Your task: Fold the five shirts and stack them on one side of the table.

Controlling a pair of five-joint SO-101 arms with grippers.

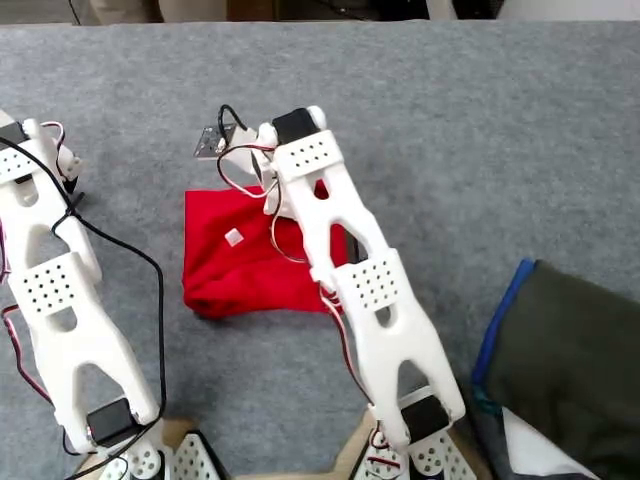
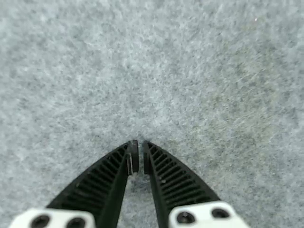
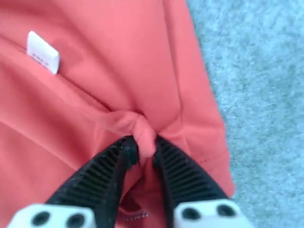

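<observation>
The red shirt (image 1: 240, 265) lies crumpled a little toward 9 o'clock from the middle of the grey felt table (image 1: 450, 120), with its white label (image 1: 233, 237) facing up. The right arm stretches over the shirt's 3 o'clock side. The right gripper (image 3: 142, 148) is closed on the shirt, pinching a bunched ridge of red cloth near its hem. At the table's 9 o'clock edge, the left gripper (image 2: 137, 159) hangs over bare felt, its jaws pressed together with nothing between them. A dark green garment (image 1: 570, 350) with a blue edge lies at 4 o'clock, well apart from the shirt.
</observation>
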